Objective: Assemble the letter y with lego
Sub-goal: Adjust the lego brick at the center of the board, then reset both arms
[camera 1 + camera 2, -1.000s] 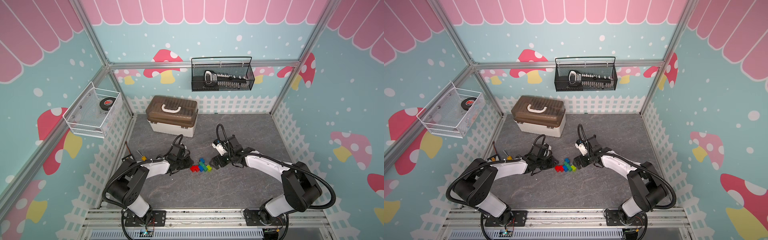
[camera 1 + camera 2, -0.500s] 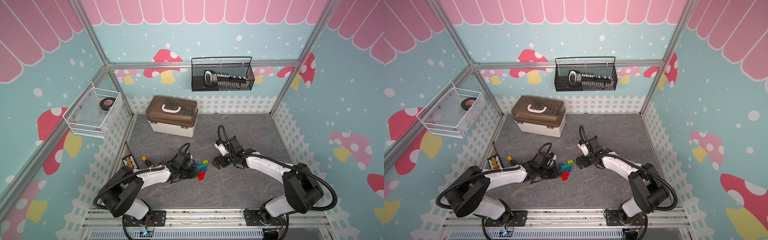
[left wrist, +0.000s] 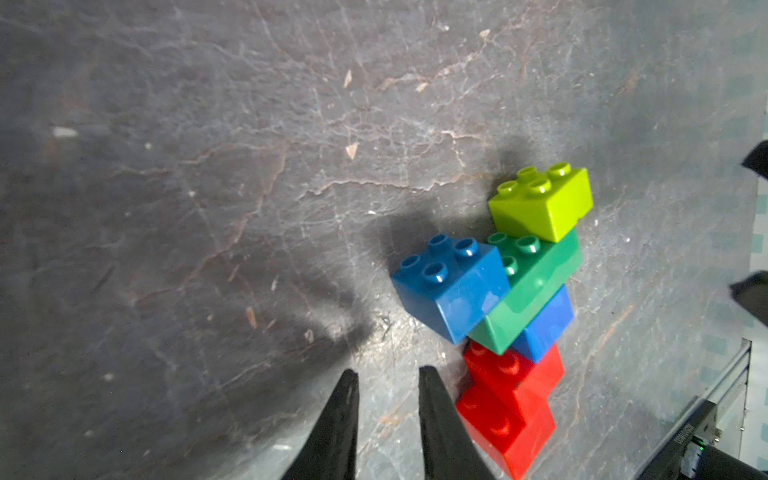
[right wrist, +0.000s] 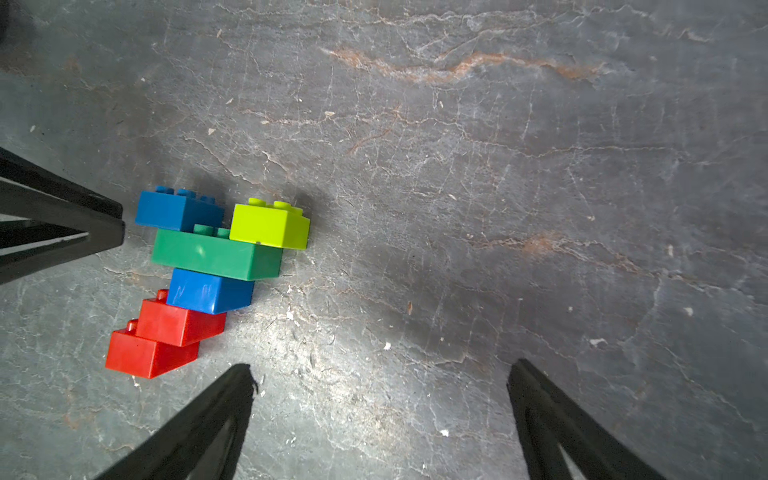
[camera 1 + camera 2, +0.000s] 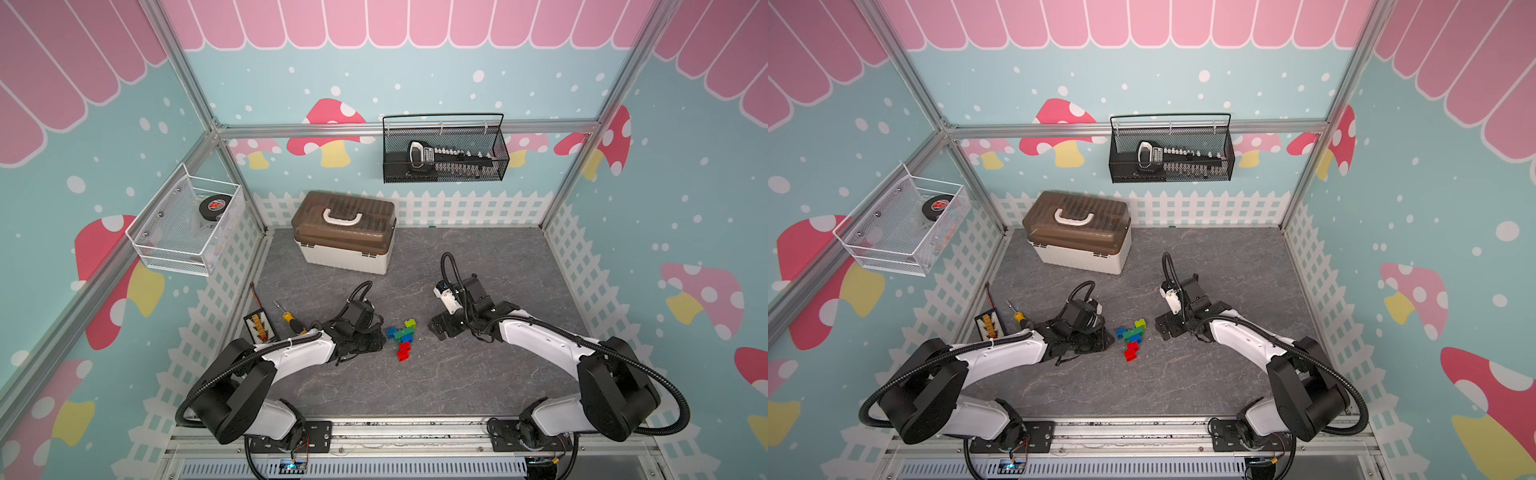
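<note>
Six studded plastic lego bricks (image 4: 216, 255) lie joined as the flat letter y (image 5: 404, 333) on the grey stone-look tabletop (image 5: 457, 374), between both arms: blue & lime arm tips, dark green bar, then blue and two red bricks for the stem. Left gripper (image 3: 388, 374): tips part open, holding nothing, just beside the red stem. Right gripper (image 4: 382, 365): spread wide, empty, nearby. Build looks done, imo. Back the left tips straight off w/o any sideways sweep, so nothing shifts.
</note>
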